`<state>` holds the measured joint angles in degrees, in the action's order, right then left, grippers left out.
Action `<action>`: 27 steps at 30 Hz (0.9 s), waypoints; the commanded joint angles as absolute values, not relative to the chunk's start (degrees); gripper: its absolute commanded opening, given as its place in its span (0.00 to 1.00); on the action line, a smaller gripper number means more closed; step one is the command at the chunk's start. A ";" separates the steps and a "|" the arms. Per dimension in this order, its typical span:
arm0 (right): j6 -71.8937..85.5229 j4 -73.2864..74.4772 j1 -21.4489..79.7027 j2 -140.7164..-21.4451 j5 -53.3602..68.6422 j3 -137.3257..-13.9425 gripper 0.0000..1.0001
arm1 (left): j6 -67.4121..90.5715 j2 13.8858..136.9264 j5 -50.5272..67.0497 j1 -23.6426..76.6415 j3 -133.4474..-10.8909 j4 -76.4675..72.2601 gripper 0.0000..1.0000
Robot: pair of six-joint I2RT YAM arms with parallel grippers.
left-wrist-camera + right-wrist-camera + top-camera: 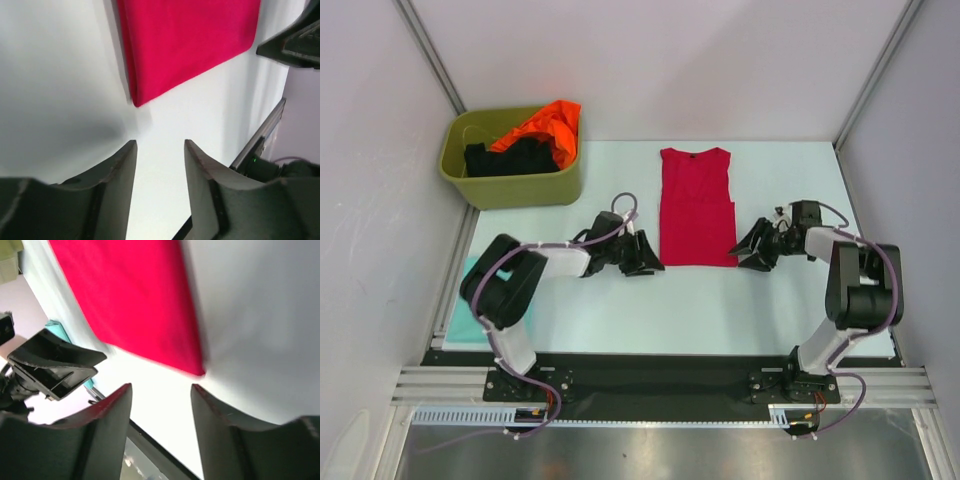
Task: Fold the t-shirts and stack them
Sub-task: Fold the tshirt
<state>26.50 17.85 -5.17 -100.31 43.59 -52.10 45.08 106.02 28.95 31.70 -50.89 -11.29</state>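
Smooth crimson t-shirt (696,205), long folded rectangle

Two black-and-grey robot arms rise from bases at the bottom of the overhead frame. The left arm (535,265) bends at its elbow at centre left and stretches low toward the middle, where the left fingers (645,265) point right. The right arm (855,275) folds at centre right and reaches back toward the middle, with the right fingers (752,245) pointing left. In the wrist views, the left fingers (120,170) and the right fingers (110,410) stand parted, gripping nothing.
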 commanded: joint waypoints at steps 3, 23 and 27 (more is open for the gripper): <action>31.27 15.31 -5.45 -89.49 38.50 -43.87 0.61 | 51.05 93.61 20.13 32.87 -40.98 -14.04 0.52; 61.52 -9.14 -2.29 -88.59 24.61 -31.20 0.50 | 97.55 106.44 -1.65 40.43 -38.93 -28.40 0.48; 63.28 -10.19 -1.85 -90.44 23.91 -31.11 0.47 | 101.06 106.96 -2.99 40.61 -38.93 -25.32 0.46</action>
